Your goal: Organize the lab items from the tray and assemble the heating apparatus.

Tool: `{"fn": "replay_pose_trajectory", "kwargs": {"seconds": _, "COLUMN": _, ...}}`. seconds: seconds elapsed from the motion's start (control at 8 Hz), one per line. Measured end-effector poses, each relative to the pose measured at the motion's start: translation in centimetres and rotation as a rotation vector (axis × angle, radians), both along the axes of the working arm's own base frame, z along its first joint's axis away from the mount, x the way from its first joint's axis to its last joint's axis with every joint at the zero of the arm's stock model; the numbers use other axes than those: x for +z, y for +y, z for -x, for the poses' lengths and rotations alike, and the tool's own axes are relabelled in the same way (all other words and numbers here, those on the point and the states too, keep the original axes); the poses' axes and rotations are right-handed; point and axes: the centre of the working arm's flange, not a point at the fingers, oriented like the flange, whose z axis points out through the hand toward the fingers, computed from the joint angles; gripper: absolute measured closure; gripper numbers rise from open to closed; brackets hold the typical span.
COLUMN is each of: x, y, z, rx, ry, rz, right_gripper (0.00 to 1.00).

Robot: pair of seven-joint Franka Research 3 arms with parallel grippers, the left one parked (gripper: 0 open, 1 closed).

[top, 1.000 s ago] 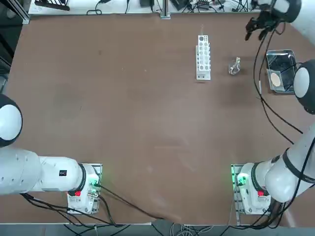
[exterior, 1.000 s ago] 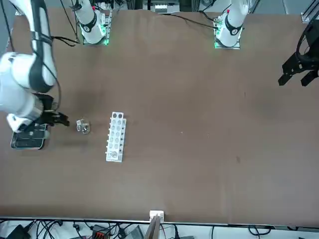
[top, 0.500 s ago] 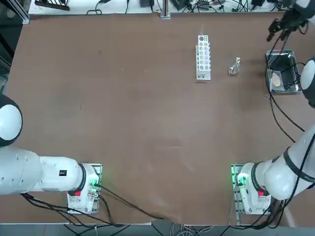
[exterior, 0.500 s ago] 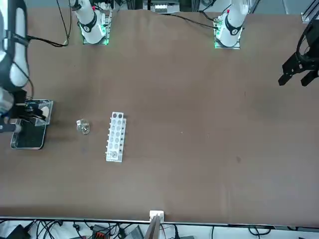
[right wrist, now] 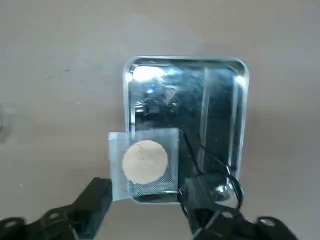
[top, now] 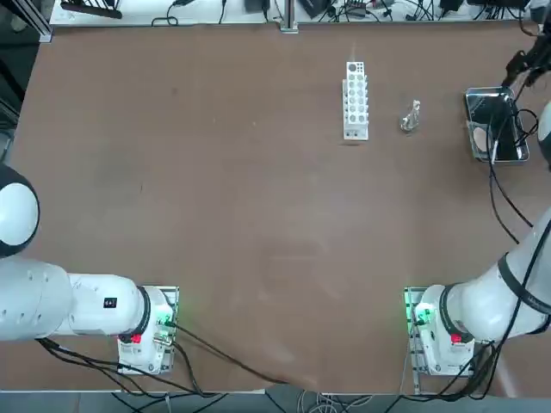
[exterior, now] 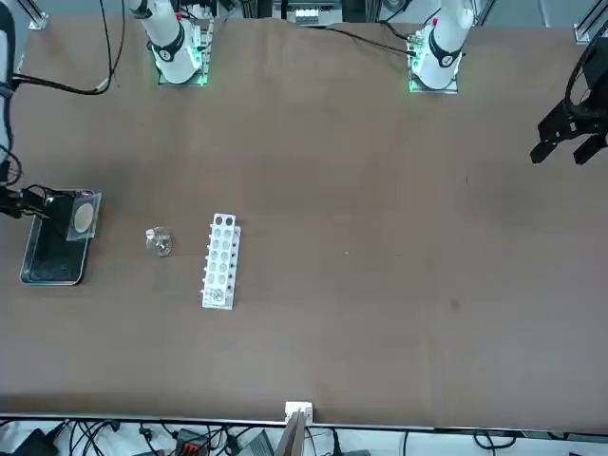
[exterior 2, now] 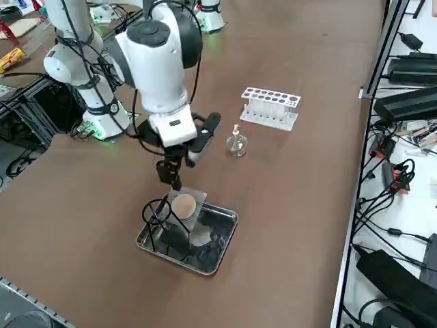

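A broad brown tabletop [top: 215, 189] is filling the scene, with cables trailing along its far edge in the top view. The metal tray [exterior 2: 220, 249] is sitting near the tabletop's right edge as seen from above, its long axis running near to far, roughly parallel to the white holed rack [top: 355, 99] standing well apart to its left. The small glass burner [top: 411, 116] is already resting on the tabletop between rack and tray. Inside the tray, the square mesh with its tan disc [right wrist: 144, 161] is lying at the near end, tilted, with one corner riding over the rim, and the black wire stand [right wrist: 212, 172] is crowding the same end just beside it; which way the stand is lying is hard to tell. The right hand [right wrist: 145, 207] is hovering above that end of the tray with its fingers spread, gripping nothing, one fingertip [right wrist: 95, 197] outside the rim and the other over the stand. The risks from here look plain: lowering with this alignment could be catching the outer finger on the rim and shoving the light tray, or snagging the wire stand while aiming for the mesh. A pinch on the mesh's edge could also be tipping the disc so it slides off.
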Motion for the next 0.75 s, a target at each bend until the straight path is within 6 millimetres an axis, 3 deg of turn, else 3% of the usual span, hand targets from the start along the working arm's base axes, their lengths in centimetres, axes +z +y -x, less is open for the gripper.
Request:
{"fn": "replay_pose_trajectory", "kwargs": {"seconds": 0.25, "x": -0.2, "y": -2.8, "z": 1.5, "rx": -0.214, "ry": -0.012, "rz": -0.007, "right_gripper": 0.29}}
{"fn": "replay_pose_trajectory", "kwargs": {"seconds": 0.75, "x": -2.5, "y": -7.0, "z": 5.0, "rx": -0.565, "ry": -0.071, "rz": -0.082, "right_gripper": 0.41}}
